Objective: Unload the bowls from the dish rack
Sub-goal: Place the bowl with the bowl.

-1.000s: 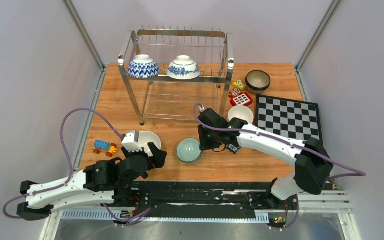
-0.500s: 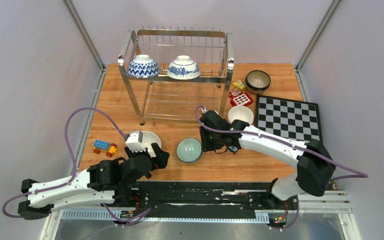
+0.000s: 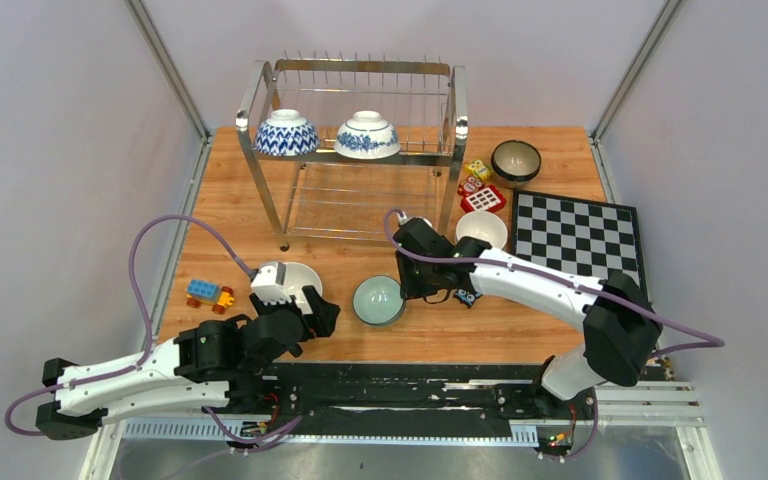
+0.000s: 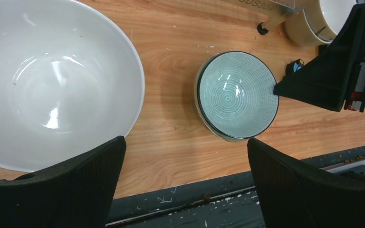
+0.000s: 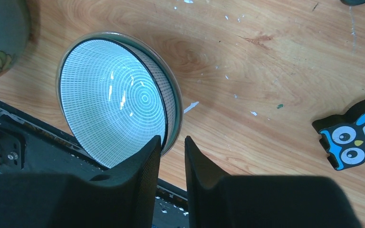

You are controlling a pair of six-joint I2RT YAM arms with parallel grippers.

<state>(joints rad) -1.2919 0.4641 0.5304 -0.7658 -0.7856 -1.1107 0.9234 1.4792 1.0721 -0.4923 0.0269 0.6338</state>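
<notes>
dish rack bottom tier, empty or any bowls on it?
Empty. On the dish rack, the bottom tier shows bare wire only; both blue-and-white bowls sit on the top tier.

A robotics lab test cell: a left arm (image 3: 130, 375) and right arm (image 3: 540, 285) bolted to a black rail (image 3: 410, 385) along a wooden table (image 3: 550, 330); bare pale walls (image 3: 50, 150) and aluminium posts (image 3: 165, 65) box it in; unrelated props lie about: dish rack (image 3: 360, 68), celadon bowl (image 3: 378, 300), chessboard (image 3: 578, 235), toy blocks (image 3: 209, 292).
</notes>
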